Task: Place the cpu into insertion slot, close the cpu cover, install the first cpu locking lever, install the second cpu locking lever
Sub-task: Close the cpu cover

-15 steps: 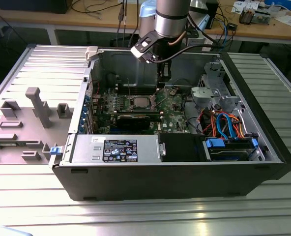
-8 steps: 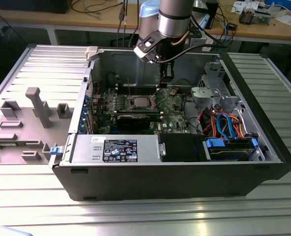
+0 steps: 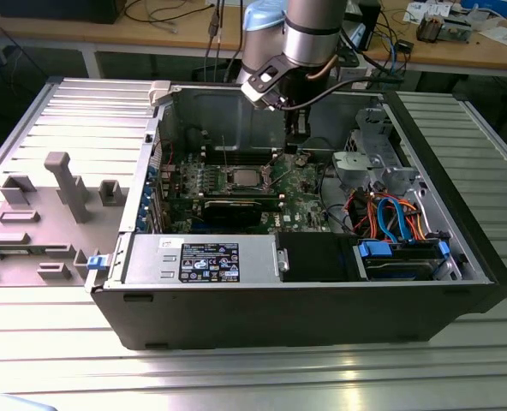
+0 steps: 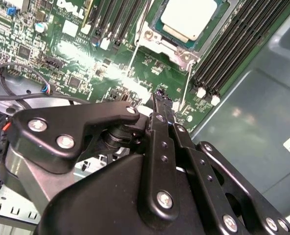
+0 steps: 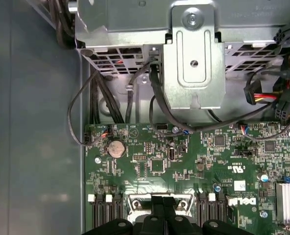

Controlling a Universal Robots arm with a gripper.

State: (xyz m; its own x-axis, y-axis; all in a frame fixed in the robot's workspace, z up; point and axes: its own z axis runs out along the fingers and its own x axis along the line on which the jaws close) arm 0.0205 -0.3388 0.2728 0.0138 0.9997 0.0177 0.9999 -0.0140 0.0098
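Observation:
The cpu, a square chip with a dull silver top, lies in the insertion slot of the green motherboard. The cpu cover, a silver frame, appears to lie flat around the chip. Two thin wire locking levers stick out from the socket toward my gripper. My gripper hangs just above the board beside the socket, its black fingers shut together with nothing between them. In the exterior view the gripper reaches down into the open case, to the exterior view's right of the socket.
Long black memory slots flank the socket. A black card lies in front of it. A metal drive cage and cable bundles crowd one side. The power supply fills the front. A grey fixture tray stands outside the case.

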